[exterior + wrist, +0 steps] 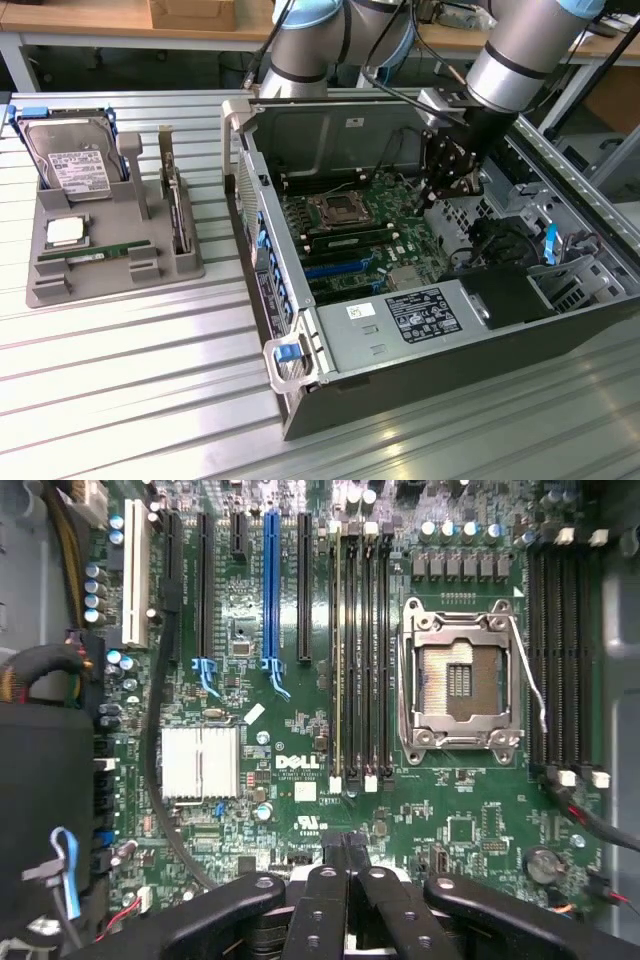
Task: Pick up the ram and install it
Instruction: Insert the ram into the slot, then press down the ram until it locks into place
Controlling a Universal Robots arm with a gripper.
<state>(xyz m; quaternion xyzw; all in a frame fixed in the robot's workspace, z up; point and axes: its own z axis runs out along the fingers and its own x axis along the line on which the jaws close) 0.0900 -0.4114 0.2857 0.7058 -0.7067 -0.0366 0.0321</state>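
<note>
A long green ram strip (95,252) lies in the front slot of the grey holder tray (45,285), at the exterior view's left. My gripper (440,198) hangs inside the open computer case (420,350), far from that strip, over the green motherboard (375,215). In the wrist view my gripper (345,850) looks shut, its black fingers (322,900) together with nothing between them. Straight below it is green board, past the ends of the black memory slots (368,650) beside the empty CPU socket (458,675). A thin strip, seen edge-on, stands in one of these slots (336,660); it may be a second ram.
The tray also holds a hard drive (70,160), a square silver CPU chip (65,232) and an upright card with a metal bracket (175,205). The case holds a power supply (400,320), black cables (490,240) and blue expansion slots (270,590). Ribbed metal table (130,380) lies around the case.
</note>
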